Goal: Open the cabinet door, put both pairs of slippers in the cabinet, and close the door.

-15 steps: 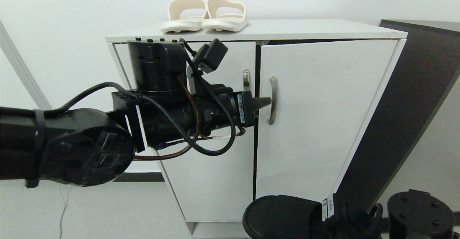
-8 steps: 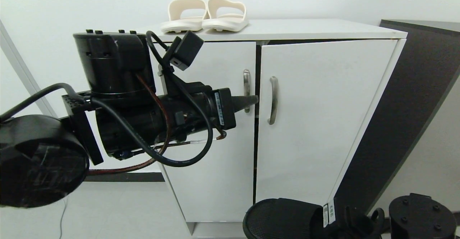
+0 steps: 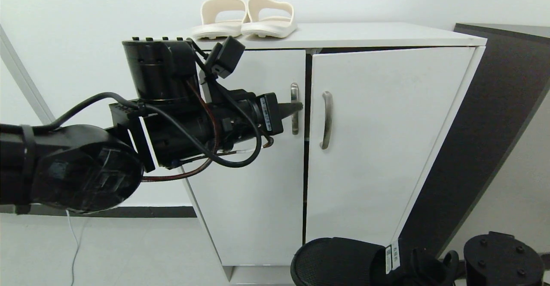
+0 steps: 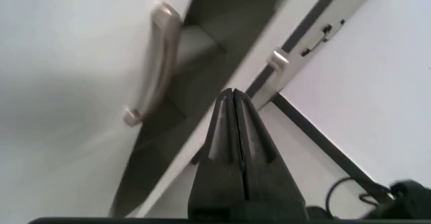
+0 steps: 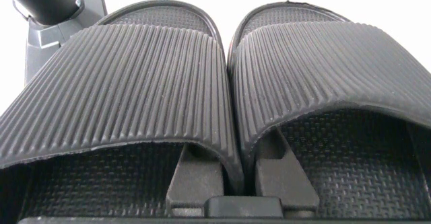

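Observation:
The white cabinet point(image 3: 386, 118) has two doors. The right door point(image 3: 378, 148) stands slightly ajar, with a dark gap along its top and inner edge. My left gripper point(image 3: 298, 105) is shut and holds nothing; its tip lies level with the left door handle point(image 3: 294, 122), left of the right door handle point(image 3: 326, 120). In the left wrist view the shut fingers point(image 4: 234, 109) point at the gap between both handles point(image 4: 153, 62). A cream pair of slippers point(image 3: 245, 19) sits on the cabinet top. My right gripper point(image 5: 236, 180) is shut on the black slippers point(image 5: 155, 83), low in front of the cabinet point(image 3: 335, 260).
A dark panel point(image 3: 494, 127) leans against the cabinet's right side. A white wall lies behind, with a pale floor and a thin cable point(image 3: 75, 251) to the left. A black round part point(image 3: 502, 256) sits at the lower right.
My left gripper has drawn back from the right door handle, moving left and then slightly up to the left handle's height. The black slippers and right arm have barely shifted.

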